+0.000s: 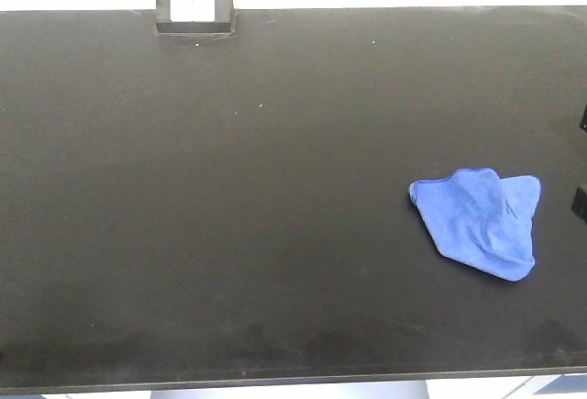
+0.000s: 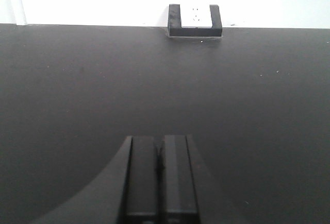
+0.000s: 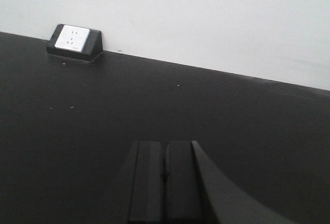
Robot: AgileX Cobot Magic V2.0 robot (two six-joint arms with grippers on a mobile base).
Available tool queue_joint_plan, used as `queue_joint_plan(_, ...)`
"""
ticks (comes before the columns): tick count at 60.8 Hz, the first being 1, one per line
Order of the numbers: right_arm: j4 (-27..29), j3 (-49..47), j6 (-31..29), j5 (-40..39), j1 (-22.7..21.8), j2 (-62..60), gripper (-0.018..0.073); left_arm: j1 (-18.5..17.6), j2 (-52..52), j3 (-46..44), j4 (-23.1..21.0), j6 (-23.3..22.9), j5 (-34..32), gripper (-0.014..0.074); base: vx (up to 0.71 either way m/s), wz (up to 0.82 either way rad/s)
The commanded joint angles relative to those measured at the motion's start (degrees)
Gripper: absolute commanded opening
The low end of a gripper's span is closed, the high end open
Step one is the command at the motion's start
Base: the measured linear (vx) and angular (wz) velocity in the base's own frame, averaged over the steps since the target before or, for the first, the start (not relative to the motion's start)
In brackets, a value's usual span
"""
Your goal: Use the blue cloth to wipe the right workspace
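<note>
Front view, blue cloth (image 1: 481, 222) on right workspace (image 1: 229, 216)

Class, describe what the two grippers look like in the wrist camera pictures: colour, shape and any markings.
The left gripper and the right gripper look alike: each has two flat, rectangular matte black fingers side by side on a smooth black body. No cables, labels or markings show.

Wide matte black table (image 1: 229, 216), plain surface, faint pale specks scattered across it. Far edge meets a white wall. 1 small black box fitting (image 1: 193, 5) with white face at the far edge, left of centre; same fitting seen from left wrist (image 2: 195, 20) and right wrist (image 3: 74, 42). 1 blue cloth (image 1: 481, 221) lying crumpled on the right side, roughly triangular, stitched hem visible, well apart from the box fitting, nearer the front edge.
</note>
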Motion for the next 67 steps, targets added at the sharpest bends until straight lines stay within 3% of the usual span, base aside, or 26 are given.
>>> queue_joint_plan(1, -3.8, -1.71, 1.54, -3.74, -0.21, -0.35, -0.0008, -0.25, -0.84, 1.74, 0.06, -0.49, -4.91, -0.0006, 0.0, 0.0)
queue_joint_plan(7, -11.39, -1.74, 10.14, -3.77, -0.21, -2.21, -0.0008, -0.25, -0.84, 1.74, 0.06, -0.49, -4.91, -0.0006, 0.0, 0.0)
queue_joint_plan(12, -20.1, -1.26, 22.69, -3.93, -0.37, -4.99, -0.0008, -0.25, -0.84, 1.74, 0.06, -0.49, -4.91, -0.0006, 0.0, 0.0)
queue_joint_plan(19, -27.01, 4.18, 32.89, -8.66, -0.57, -9.65, -0.0008, -0.25, -0.84, 1.74, 0.06, -0.49, -4.91, -0.0006, 0.0, 0.0)
queue_joint_plan(38, -26.71, 33.14, 32.93, -26.99, -0.49, -28.31, -0.0008, -0.25, -0.84, 1.74, 0.06, -0.49, -4.91, -0.0006, 0.0, 0.0)
queue_joint_plan(42, -25.16, 37.17, 32.99, -26.75, -0.49, -33.01, -0.0008, -0.25, -0.84, 1.74, 0.06, -0.49, -4.91, -0.0006, 0.0, 0.0)
queue_joint_plan(45, -24.35, 36.6, 32.93, -21.07, -0.54, -36.11, -0.0008, -0.25, -0.84, 1.74, 0.06, -0.49, -4.91, -0.0006, 0.0, 0.0)
queue_joint_plan(67, -24.35, 36.9, 32.93, -15.48, -0.41, -35.43, -0.0008, -0.25, -0.9, 1.74, 0.06, -0.49, -4.91, -0.0006, 0.0, 0.0)
